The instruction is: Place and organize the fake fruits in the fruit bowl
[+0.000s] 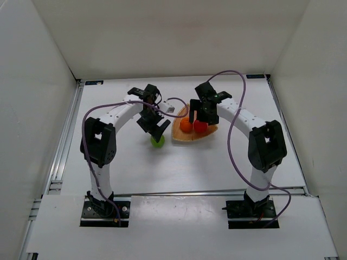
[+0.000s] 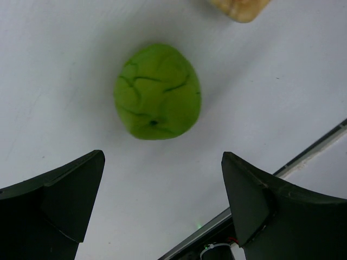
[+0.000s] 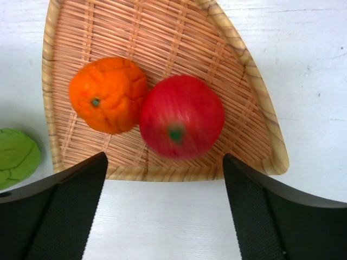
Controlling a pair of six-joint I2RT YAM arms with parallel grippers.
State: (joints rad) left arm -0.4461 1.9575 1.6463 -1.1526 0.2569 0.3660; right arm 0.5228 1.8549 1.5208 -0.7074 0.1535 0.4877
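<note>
The orange [image 3: 108,95] and red apple [image 3: 181,116] touch inside the wicker bowl [image 3: 238,49]. The green apple [image 2: 157,92] lies just outside.

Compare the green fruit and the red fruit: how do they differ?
The green fruit lies on the table; the red fruit lies in the basket. The red fruit rests against the orange; the green fruit stands alone. Both are round and unheld.

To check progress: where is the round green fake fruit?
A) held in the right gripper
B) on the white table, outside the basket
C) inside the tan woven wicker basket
B: the green fruit rests on the table, beside the basket.
</note>
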